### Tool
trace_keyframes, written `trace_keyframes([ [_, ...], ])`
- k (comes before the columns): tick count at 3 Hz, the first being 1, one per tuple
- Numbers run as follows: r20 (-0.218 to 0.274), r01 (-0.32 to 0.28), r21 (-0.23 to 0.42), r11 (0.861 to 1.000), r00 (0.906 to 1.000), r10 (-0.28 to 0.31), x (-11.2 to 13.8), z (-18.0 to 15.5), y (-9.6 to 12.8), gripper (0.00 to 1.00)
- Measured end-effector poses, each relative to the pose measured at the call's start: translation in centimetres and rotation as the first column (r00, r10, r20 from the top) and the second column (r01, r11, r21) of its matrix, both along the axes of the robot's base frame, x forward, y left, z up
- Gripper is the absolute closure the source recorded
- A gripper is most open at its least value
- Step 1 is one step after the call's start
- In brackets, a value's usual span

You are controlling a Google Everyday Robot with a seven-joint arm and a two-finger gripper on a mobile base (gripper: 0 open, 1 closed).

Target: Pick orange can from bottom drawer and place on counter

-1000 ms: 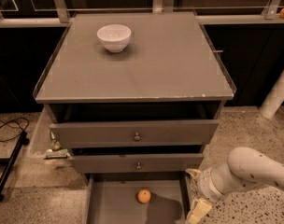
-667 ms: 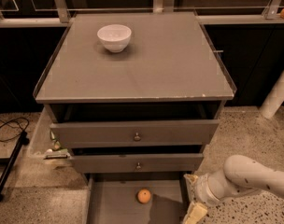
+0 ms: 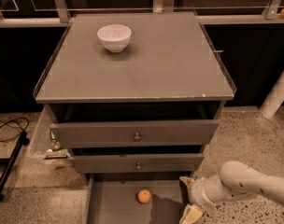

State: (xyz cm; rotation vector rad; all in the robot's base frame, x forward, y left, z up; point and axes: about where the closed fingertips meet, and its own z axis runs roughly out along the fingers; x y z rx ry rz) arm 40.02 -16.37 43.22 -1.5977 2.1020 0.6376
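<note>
The orange can [image 3: 144, 196] is a small round orange ball lying on the floor of the open bottom drawer [image 3: 109, 209], near its middle. My gripper [image 3: 188, 199] is at the drawer's right side, about a hand's width right of the ball, on the end of my white arm [image 3: 247, 183] that comes in from the lower right. Its two pale fingers [image 3: 190, 213] stand apart, one above the other, with nothing between them. The counter [image 3: 146, 69] is the flat grey cabinet top above.
A white bowl [image 3: 114, 37] stands on the counter at the back left. Two upper drawers with small knobs [image 3: 137, 136] sit slightly pulled out above the bottom one. A black cable and stand leg [image 3: 9, 148] lie on the floor to the left. A white post [image 3: 277, 94] stands at right.
My arm and gripper have shifted slightly lower and left, toward the drawer's right side. The ball and bowl have not moved.
</note>
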Motion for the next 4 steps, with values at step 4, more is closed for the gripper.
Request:
trace_keyframes([
  [4,0.204,0.024,0.092,0.996,0.9781,-0.043,6.5,-7.2,-1.4,0.00],
])
